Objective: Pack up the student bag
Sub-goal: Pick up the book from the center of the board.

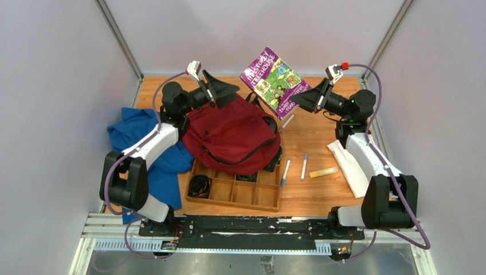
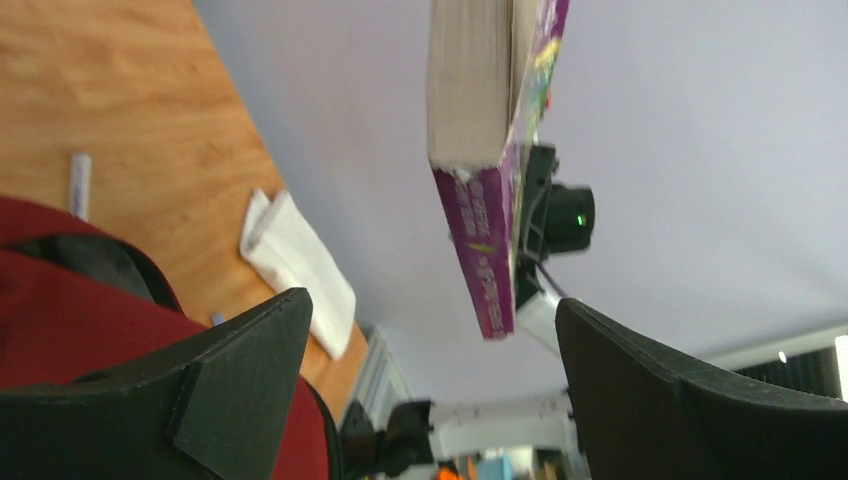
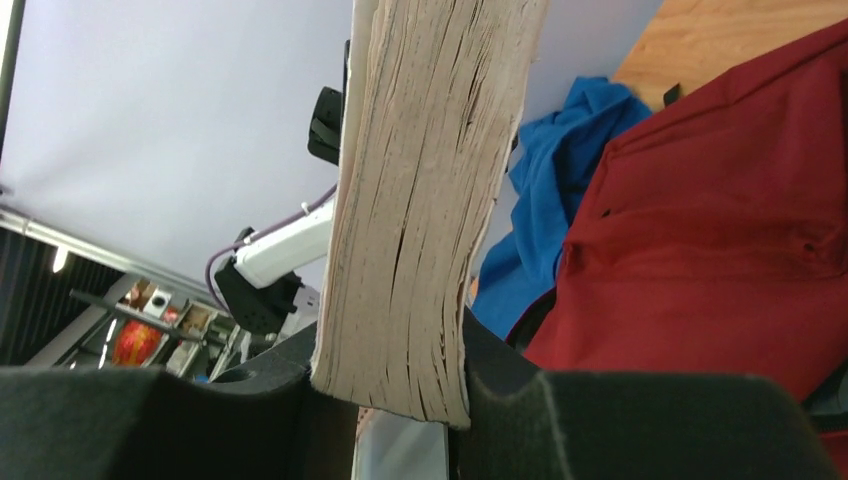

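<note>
Right hand (image 1: 299, 97) grips the paperback book (image 1: 274, 80) by 1 edge, aloft at upper centre; left hand (image 1: 220, 91) spread, holding nothing, above the student bag (image 1: 232, 134) mid-frame. Thin grip: book may pivot or snag the unheld bag mouth.

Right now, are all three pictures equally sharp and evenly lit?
Top view: crisp, evenly lit, only soft shadows beside the student bag. Left wrist view: softer, the book and white cloth slightly blurred, the left fingers dark. Right wrist view: the book's page edges sharp, the right fingers nearly black, the background hazy.
</note>
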`<state>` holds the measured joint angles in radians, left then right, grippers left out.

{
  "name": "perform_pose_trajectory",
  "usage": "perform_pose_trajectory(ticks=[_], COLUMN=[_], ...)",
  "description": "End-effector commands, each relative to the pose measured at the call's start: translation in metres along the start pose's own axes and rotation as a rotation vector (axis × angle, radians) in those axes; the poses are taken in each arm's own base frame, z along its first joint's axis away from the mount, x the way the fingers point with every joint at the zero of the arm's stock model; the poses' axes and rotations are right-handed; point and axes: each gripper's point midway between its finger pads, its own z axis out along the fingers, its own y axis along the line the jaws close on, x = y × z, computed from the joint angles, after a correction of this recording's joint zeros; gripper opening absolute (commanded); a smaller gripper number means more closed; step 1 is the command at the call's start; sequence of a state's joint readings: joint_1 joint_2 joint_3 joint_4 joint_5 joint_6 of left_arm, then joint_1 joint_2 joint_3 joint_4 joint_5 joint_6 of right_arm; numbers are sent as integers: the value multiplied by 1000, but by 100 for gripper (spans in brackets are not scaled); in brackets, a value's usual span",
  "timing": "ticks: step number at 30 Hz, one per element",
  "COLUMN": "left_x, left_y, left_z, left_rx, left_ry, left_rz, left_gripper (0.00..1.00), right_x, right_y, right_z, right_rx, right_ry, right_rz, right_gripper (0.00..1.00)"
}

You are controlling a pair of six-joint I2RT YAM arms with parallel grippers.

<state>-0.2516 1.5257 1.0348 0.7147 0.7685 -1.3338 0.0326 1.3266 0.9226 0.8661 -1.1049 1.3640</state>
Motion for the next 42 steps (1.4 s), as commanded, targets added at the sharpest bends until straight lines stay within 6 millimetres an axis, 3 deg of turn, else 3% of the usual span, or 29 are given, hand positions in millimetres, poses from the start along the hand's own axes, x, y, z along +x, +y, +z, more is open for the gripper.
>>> perform_pose_trajectory(ticks=[1,10,16,21,23,24,27,28,30,32,34,37,42], left_x=[50,54,51,63,64,65,65,65,63,59,54,50,47], left_y=[-31,-52,-59,-69,-69,-68,-63,-63,-63,-62,-60,-59,-60], left_z=[-24,-28,-25,-35,-36,-35,-35,-35,-34,-32,-29,-28,-28], left_rx=[99,145,164,201,201,199,186,184,180,172,157,146,143], left_ry=[194,240,266,348,355,357,351,345,326,299,256,222,188], left_rz=[73,111,124,157,154,147,122,121,121,114,98,84,72], left_gripper=[100,100,99,94,87,78,39,27,2,0,0,0,0], right_x=[23,65,89,99,105,106,107,106,102,98,96,96,99], right_y=[27,42,36,25,22,22,14,12,12,13,15,14,11], right_z=[-7,3,12,10,8,8,9,9,11,13,14,14,17], right_rx=[-119,-233,-248,-202,-183,-174,-98,-75,-52,-43,-57,-77,-102], right_ry=[87,227,311,336,355,362,370,369,348,299,235,154,60], right_rz=[-139,-147,-98,-92,-109,-123,-108,-109,-121,-92,-65,-23,17], right_gripper=[0,0,0,0,0,0,0,2,35,60,79,88,86])
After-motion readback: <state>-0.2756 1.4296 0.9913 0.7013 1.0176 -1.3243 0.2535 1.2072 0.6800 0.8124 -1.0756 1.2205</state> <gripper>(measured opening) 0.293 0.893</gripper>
